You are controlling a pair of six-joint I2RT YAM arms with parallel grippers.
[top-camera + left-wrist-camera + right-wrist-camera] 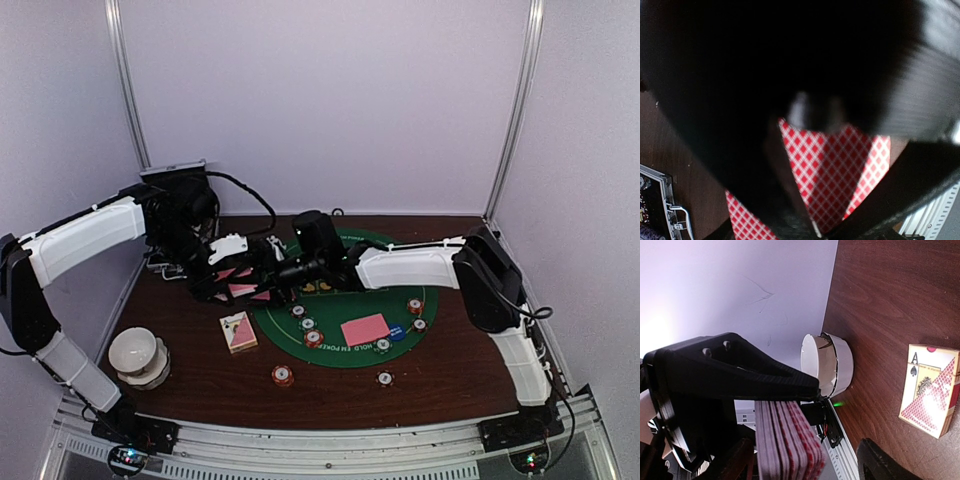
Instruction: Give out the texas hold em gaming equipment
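My left gripper [222, 268] is shut on a deck of pink-backed playing cards [243, 289], held above the table's left side. In the left wrist view the red-checked card backs [835, 170] fill the gap between my dark fingers. My right gripper [287, 271] reaches in from the right and stands open around the same deck [785, 440]. One of its fingers [740, 372] lies against the deck's edge, the other [880, 462] is well apart. A face-down card [364, 330], striped poker chips [313, 338] and a blue button disc [397, 332] lie on the green felt mat [345, 355].
A card box [238, 331] lies left of the mat, also seen in the right wrist view [930, 390]. A white bowl [138, 356] stands at the front left. Two chips [283, 375] [385, 378] rest on bare wood near the front. A black case [178, 180] sits at the back left.
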